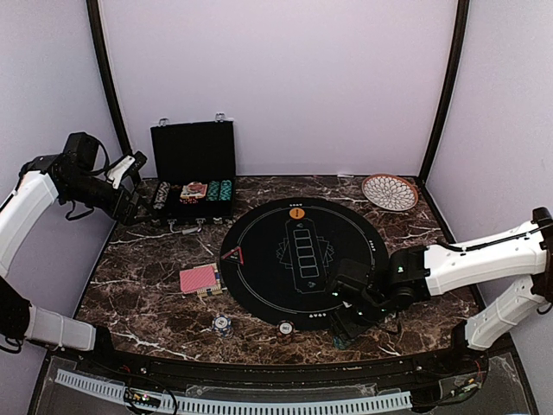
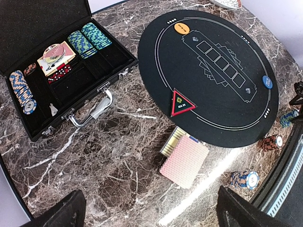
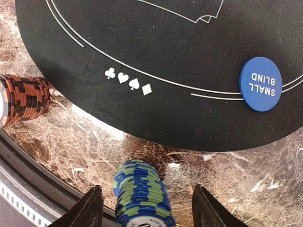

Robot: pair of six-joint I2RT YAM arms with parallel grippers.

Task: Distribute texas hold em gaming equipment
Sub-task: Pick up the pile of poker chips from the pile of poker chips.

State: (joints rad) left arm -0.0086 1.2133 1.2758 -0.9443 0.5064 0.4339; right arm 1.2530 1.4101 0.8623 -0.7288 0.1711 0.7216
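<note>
Carefully, you are straddling the blue-green chip stack (image 3: 137,182), standing on the marble table (image 3: 236,179) just off the black mat (image 3: 165,47), with the right gripper (image 3: 147,191) spread clear of it, so be centring before squeezing evenly.

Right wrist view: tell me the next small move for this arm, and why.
Probably close the right end effector on the blue-and-green chip stack: the stack stands on the marble table between the fingers, with gaps on both sides, so nothing is gripped yet.
</note>
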